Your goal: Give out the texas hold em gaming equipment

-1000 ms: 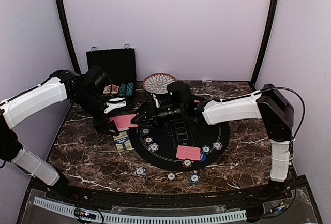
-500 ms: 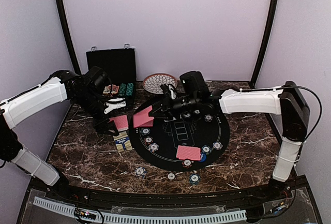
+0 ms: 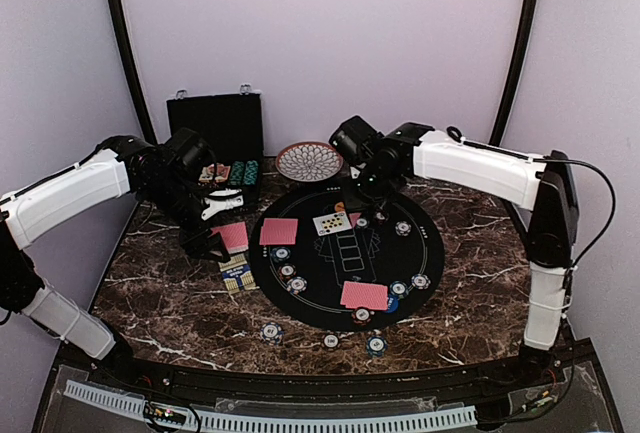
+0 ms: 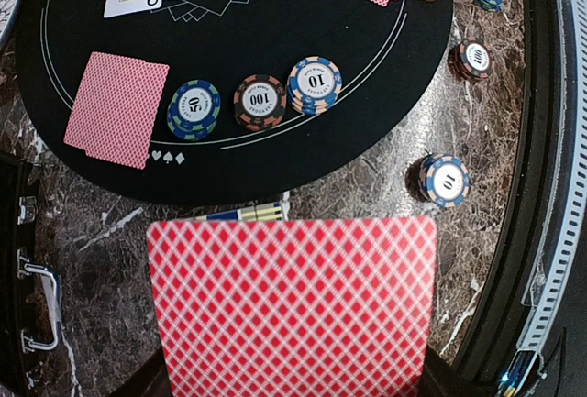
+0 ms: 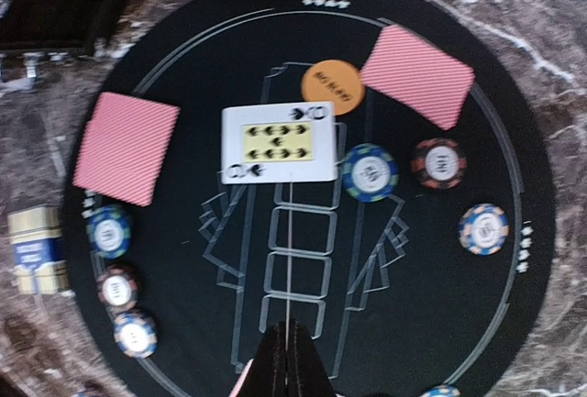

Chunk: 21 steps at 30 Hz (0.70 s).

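Observation:
My left gripper (image 3: pixel 215 243) is shut on a stack of red-backed cards (image 4: pixel 292 310), held over the marble left of the black mat (image 3: pixel 400 263). My right gripper (image 5: pixel 289 331) is shut on a single card seen edge-on as a thin line (image 5: pixel 289 259). It hovers over the mat's far side (image 3: pixel 362 185). On the mat lie face-down red cards (image 5: pixel 126 148) (image 5: pixel 417 74) (image 3: pixel 364 295), one face-up card (image 5: pixel 278 143), an orange button disc (image 5: pixel 332 87) and striped chips (image 5: pixel 371 172) (image 4: pixel 260 101).
A black hinged case (image 3: pixel 215 138) stands open at the back left, beside a patterned round dish (image 3: pixel 308 161). A blue and yellow card box (image 3: pixel 235 273) lies by the mat's left edge. Three chips (image 3: pixel 331 340) sit on the marble near the front.
My right gripper pulled away from the left gripper's stack and swung back to the far side of the mat, uncovering the face-up card. The left arm stayed put.

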Available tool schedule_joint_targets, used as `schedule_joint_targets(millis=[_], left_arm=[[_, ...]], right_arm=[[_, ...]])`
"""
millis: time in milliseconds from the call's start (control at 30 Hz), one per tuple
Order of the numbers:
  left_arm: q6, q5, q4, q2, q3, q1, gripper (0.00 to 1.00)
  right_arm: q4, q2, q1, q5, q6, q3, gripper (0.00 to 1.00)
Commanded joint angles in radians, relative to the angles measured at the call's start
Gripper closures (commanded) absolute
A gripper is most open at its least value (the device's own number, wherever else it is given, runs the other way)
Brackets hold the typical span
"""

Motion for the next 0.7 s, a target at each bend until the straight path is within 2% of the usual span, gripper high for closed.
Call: schedule_joint_targets(millis=[0,133,267,667], left_arm=[[-0.004,0.013,0.001,-0.032,-0.012,-0.002,1.0],[-0.003,0.012,-0.001,-0.033,-0.013,-0.002,1.0],[-0.002,0.014,0.0,-0.037,-0.014,-0.003,1.0],[0.0,0.018,0.002,-0.035,-0.014,-0.003,1.0]], right_arm=[[-0.303,0.158,0.044,0.427,-0.04,0.178,1.0],[-0.447,0.3,0.077,0.576,-0.011,0.351,1.0],[-0.514,0.416,0.094,0.626,0.006,0.473,1.0],[-0.427,0.59,0.102,0.511,-0.016,0.584,1.0]])
